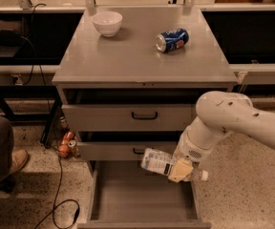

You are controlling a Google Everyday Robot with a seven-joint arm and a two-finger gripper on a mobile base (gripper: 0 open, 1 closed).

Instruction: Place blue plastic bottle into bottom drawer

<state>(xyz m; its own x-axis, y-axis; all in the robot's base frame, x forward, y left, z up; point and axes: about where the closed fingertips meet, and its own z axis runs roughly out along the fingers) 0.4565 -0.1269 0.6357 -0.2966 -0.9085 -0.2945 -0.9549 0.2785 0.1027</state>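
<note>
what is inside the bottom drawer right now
The bottom drawer shows only bare grey floor; nothing lies in the visible part. The gripper, shut on the bottle, hangs over its right rear and covers that corner. The back, under the middle drawer, is hidden.

Your claw (pixel 181 169), tan-cream at the end of the off-white arm (pixel 233 118), sits over the right side of the bottom drawer (pixel 137 202), clamped on the blue plastic bottle (pixel 157 161): clear body, white-and-blue label, white cap. The drawer is plain grey inside, matching the grey surface (pixel 128 56) above. You also have a black handle (pixel 144 115) on the top drawer, a white bowl (pixel 107 23), a blue soda can (pixel 172 39) with a silver end, and a speckled beige floor (pixel 252 199).
</note>
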